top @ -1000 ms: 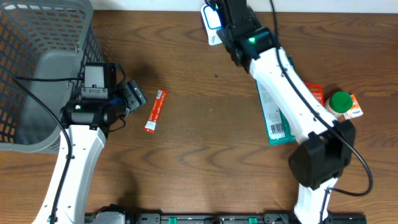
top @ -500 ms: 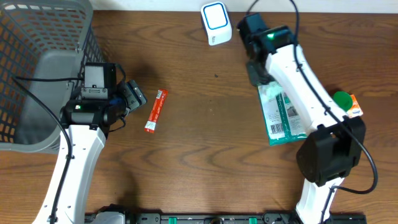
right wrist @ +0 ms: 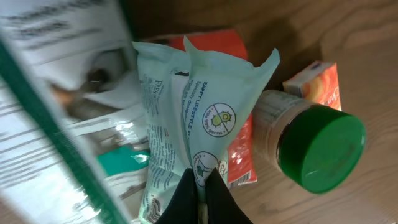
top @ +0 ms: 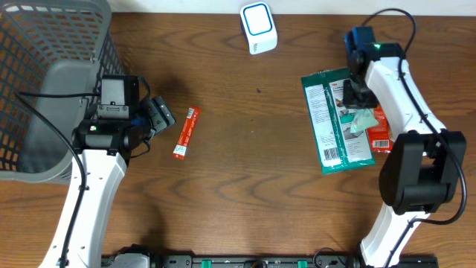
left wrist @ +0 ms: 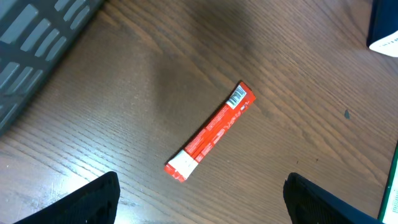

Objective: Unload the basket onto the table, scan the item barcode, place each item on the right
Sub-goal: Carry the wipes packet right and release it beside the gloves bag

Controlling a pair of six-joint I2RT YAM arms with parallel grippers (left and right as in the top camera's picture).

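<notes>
Over the wooden table (top: 253, 171), we are clamping the green packet (right wrist: 211, 106) in our right gripper (right wrist: 199, 177), scanner (top: 258, 26) lying well leftward; left gripper (left wrist: 202, 196) gaping.

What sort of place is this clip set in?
Probably a mock shop checkout on a wooden table: a white scanner at the far edge, a grey mesh basket on the left, and packaged goods like the barcoded red sachet and a pale green packet.

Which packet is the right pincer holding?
The pale mint pouch, pinched at its edge; the large green packet and red stick lie loose.
</notes>
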